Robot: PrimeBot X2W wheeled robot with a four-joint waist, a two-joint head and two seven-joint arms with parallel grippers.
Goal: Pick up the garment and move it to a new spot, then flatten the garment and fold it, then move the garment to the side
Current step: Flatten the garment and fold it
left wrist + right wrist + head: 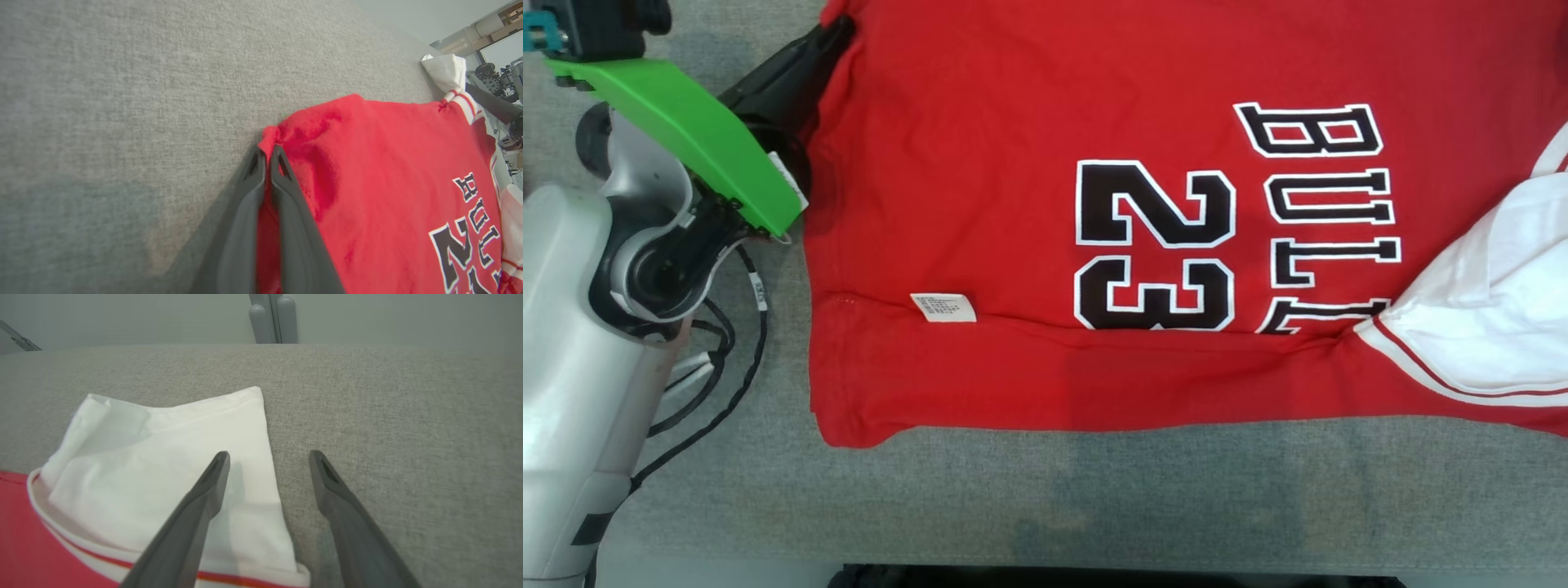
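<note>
The red garment (980,204) with the number 23 lies spread out on the grey cloth surface (1094,490). Its bottom edge points to the robot's left, and its white sleeve (163,465) lies at the robot's right. The left gripper (268,149) is at the far left corner of the garment. Its 2 dark fingers are squeezed together, and a bit of red cloth is pinched between them. The left arm reaches in from the left side, low over the surface, with its green cover (686,122) facing up. The right gripper (268,455) is wide apart and holds nothing. 1 finger is over the white sleeve and the other is over the bare grey surface beside it.
</note>
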